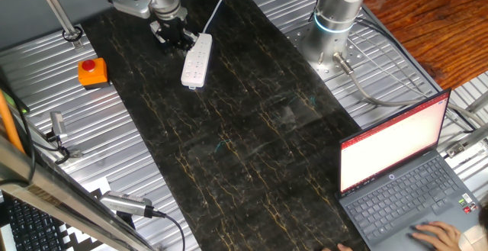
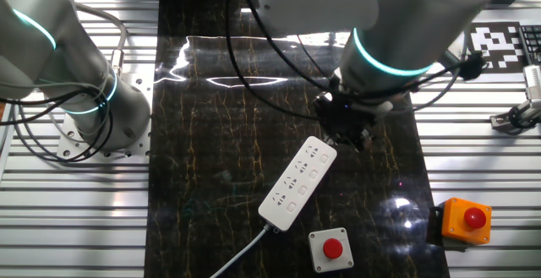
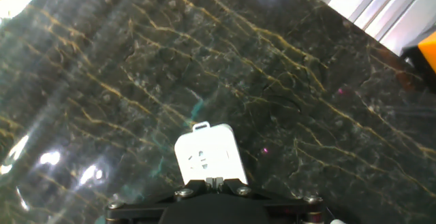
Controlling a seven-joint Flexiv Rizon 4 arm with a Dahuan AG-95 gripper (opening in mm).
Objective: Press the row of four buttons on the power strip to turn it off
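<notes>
My hand view shows only one end of the power strip (image 3: 208,157), white with a socket mark, just in front of my hand's black edge; the rest of the bar is hidden there. The other fixed view shows the whole bar (image 2: 297,182) lying slanted on the dark marble mat (image 2: 211,143), with its thin white cable (image 2: 241,257) going off the near end; it also shows a small white box with a red button (image 2: 330,249) just beside that end, which the first fixed view does not show. In one fixed view the bar (image 1: 197,60) lies near the far end of the mat (image 1: 229,129), and the row of four buttons (image 1: 201,59) is too small to make out.

My gripper (image 2: 345,126) hangs over the far end of the bar; my jaws are closed, but I cannot tell if they touch the bar.

Around me: an orange box with a red button (image 1: 92,72) on the metal table (image 1: 91,144), well apart from the bar; a second arm's base (image 1: 329,33); an open laptop (image 1: 400,175) with a person's hand (image 1: 442,234) on its keys.
</notes>
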